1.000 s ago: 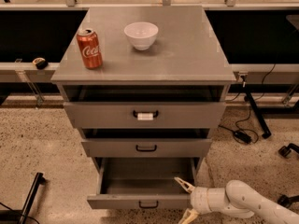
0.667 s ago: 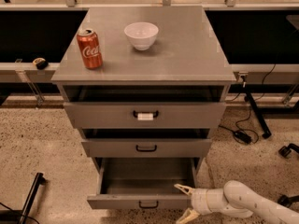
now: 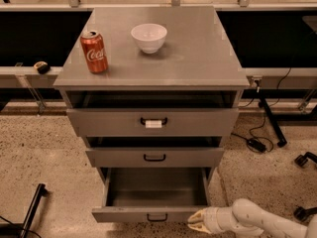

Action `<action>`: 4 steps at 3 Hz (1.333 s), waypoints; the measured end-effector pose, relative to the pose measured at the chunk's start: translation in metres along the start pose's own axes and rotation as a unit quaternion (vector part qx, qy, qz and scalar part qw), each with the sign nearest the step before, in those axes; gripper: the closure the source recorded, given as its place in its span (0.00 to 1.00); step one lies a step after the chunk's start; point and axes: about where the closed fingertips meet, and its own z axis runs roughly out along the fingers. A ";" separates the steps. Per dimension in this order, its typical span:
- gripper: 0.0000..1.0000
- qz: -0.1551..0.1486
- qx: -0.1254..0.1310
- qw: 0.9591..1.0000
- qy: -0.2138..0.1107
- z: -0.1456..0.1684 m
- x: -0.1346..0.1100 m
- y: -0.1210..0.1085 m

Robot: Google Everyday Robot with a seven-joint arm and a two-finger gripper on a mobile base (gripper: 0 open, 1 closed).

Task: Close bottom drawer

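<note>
The bottom drawer point(image 3: 124, 215) sticks far out, low by the floor. It looks like stiff metal with nothing in it, so I think it slides easily. Push flat on its front, near the little handle point(image 3: 157, 217). The hand point(image 3: 194, 221) is right by the front's right end. I cannot tell if it is open. On the table point(image 3: 198, 58) sit a can point(image 3: 94, 51) and a bowl point(image 3: 148, 37). Wires point(image 3: 257, 140) lie on the floor at the right.

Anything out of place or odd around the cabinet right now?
Only the grey metal bottom drawer, pulled far out. The cream gripper sits by its front corner. Nothing looks spilled or damaged.
</note>
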 end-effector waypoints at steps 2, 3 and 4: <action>1.00 0.033 0.046 0.997 0.045 0.035 0.062 0.003; 1.00 0.062 0.092 0.992 0.061 0.050 0.074 0.000; 1.00 0.081 0.150 0.983 0.068 0.060 0.079 -0.013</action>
